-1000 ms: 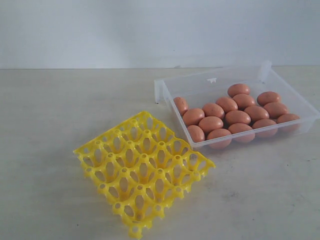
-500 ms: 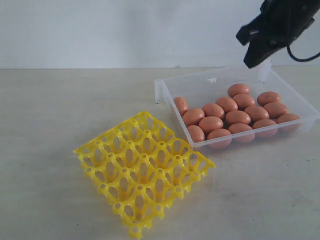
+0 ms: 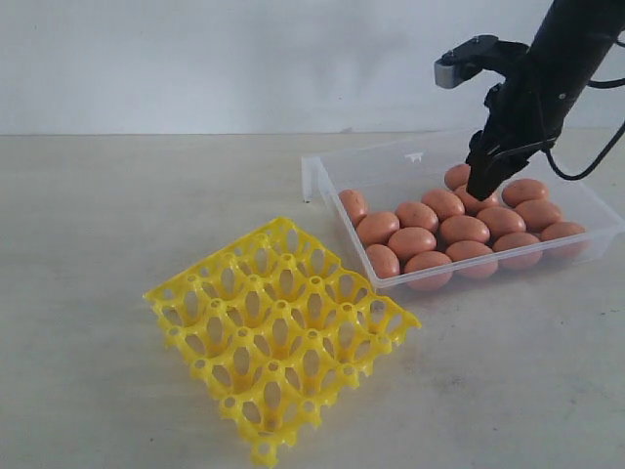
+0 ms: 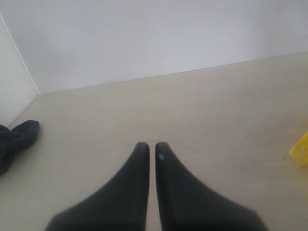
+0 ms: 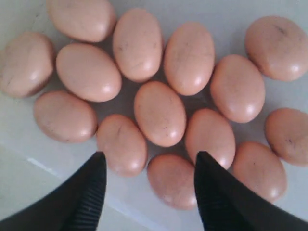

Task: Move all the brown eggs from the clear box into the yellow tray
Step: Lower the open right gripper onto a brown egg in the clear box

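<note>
Right end effector [image 3: 479, 186] hangs with its fingers spread wide and nothing between them, tips over the clear box [image 3: 391, 161], still several cm above the far rows of the brown eggs [image 3: 459, 230]. Directly beneath it the eggs lie bunched together, many touching, all on their sides on the box floor. The yellow tray [image 3: 283, 332] sits on the surface [image 3: 98, 215] well apart from this end effector, off toward the left arm's side, and every cup in it shows empty. By that evidence the task is at its very start: no egg has been moved and sixteen are left to carry over. In the right wrist view the eggs' long axes run mostly crosswise to the line between the two fingertips, some slanted a little, so closing would squeeze a narrow waist; the nearest egg [image 5: 171, 180] lies in the gap, slightly askew. Left end effector [image 4: 150, 144] has its fingers pressed together, holding nothing, away from the box
</note>
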`<state>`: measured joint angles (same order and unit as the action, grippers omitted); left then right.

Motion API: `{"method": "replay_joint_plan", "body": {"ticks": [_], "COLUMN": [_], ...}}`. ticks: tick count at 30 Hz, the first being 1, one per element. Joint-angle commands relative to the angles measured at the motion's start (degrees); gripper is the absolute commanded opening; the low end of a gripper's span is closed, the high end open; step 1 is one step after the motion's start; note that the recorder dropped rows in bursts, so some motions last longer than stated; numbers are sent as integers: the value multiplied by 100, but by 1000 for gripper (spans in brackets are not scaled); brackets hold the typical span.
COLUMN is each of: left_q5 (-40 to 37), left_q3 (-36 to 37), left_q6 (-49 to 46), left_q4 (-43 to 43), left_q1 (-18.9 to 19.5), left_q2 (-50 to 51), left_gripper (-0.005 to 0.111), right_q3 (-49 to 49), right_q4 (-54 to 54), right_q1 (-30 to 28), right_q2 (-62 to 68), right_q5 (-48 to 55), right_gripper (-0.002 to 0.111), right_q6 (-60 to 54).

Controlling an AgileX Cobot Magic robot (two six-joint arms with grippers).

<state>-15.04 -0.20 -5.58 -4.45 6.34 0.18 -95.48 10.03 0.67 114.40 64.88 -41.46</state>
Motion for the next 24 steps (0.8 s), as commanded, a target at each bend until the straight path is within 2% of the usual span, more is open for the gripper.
{"method": "replay_joint_plan", "body": {"ticks": [1,8,24], "left_q5": [45,45,45], "left_q3": [20,20,20], "left_q6": [18,18,18], "left_q4": [11,11,11], "left_q1": [-27,-27,-27], "left_q2": [-18,-18,-18], "left_gripper": [4,4,4], "right_q3": [-47,-47,-47], "right_q4": [-9,-288,-606], "right_q1": [-6,-6,-17], "right_q2": [218,590,1199], "right_q5": [-658,-1445,-2342], "right_gripper": [50,50,50], "right_q6": [-277,-380,-117]}}
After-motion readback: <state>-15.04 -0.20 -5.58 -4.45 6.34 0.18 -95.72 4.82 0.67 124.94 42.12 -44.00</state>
